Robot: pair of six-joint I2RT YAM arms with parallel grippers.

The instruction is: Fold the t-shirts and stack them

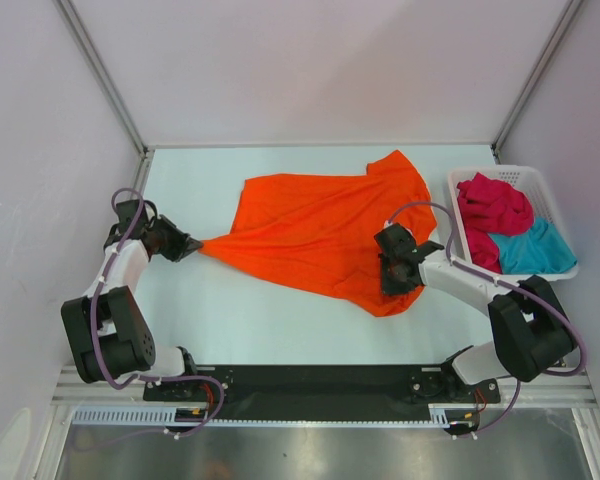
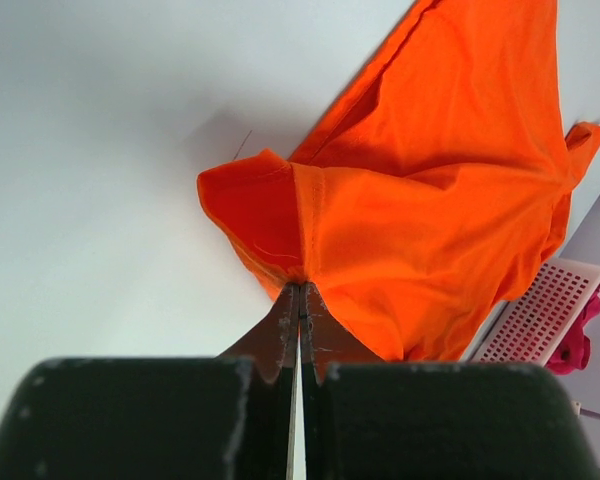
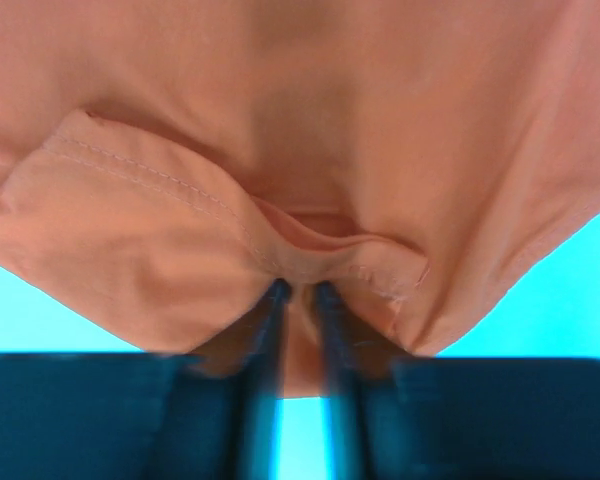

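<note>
From above, the orange t-shirt lies spread on the table, its long axis running left to right between the arms. The left gripper is at its drawn-out left tip and the right gripper on its near right edge, while the red t-shirt and teal t-shirt sit crumpled in the basket beyond. The left wrist view shows the jaws clamped tight on a hem corner, with the cloth fanning away in taut creases. The right wrist view shows a pucker of stitched hem bunched at jaws standing narrowly apart — whether they grip it I cannot tell.
</note>
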